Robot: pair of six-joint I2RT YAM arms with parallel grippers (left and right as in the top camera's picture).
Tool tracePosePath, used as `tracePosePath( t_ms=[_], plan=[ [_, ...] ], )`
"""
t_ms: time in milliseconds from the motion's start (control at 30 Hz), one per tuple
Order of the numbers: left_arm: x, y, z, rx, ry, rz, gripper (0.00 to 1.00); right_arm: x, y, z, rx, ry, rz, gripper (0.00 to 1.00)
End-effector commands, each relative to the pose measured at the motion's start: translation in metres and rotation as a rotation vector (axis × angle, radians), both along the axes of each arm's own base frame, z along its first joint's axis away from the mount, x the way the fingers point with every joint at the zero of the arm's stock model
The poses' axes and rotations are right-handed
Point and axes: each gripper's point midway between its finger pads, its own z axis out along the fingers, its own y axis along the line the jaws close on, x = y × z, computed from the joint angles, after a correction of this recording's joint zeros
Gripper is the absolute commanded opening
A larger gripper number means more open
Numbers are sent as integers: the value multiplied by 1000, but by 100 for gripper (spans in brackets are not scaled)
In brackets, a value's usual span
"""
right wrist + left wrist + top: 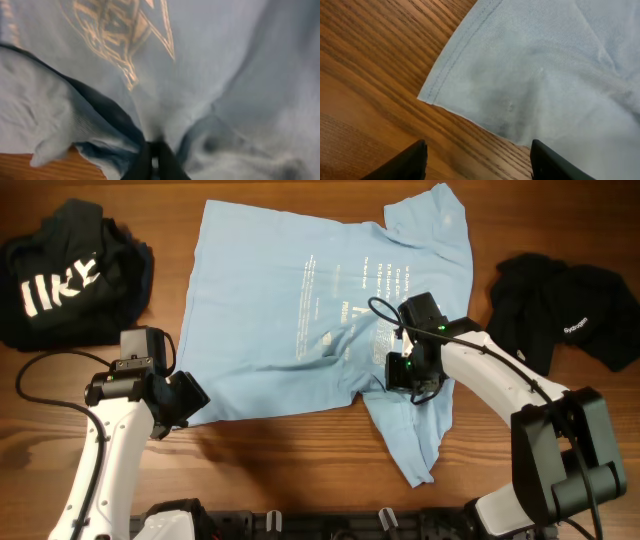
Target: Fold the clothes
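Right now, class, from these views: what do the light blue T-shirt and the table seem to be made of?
The light blue T-shirt: soft knit cloth, probably cotton, matte; stitched hem, limp wrinkles. The table: wood or wood-look laminate, smooth; brown grain lines.

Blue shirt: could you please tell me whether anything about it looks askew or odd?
Yes. The blue shirt lies slanted on the table, not squared to its edge, and its near sleeve is rumpled. The right gripper is shut on a bunched pinch of it.
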Motion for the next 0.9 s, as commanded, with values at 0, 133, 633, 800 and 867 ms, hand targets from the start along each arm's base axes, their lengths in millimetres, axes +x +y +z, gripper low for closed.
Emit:
tracePosePath(
  t_ms=[0, 133, 633, 800, 867],
  plan=[
    [-1, 4, -3, 14, 5, 19, 67, -12, -3, -3, -15, 45, 6, 4],
    [2, 5, -3, 16, -6, 19, 68, -24, -2, 4, 4, 78, 28, 4],
    [16, 6, 0, 22, -64, 19, 70, -74, 23, 61, 38, 41, 174, 4],
    [17, 6, 0, 23, -70, 16, 70, -41, 0, 54, -121, -79, 80, 68],
    [17, 6, 0, 23, -70, 16, 70, -33, 1, 50, -122, -98, 73, 70]
  ],
)
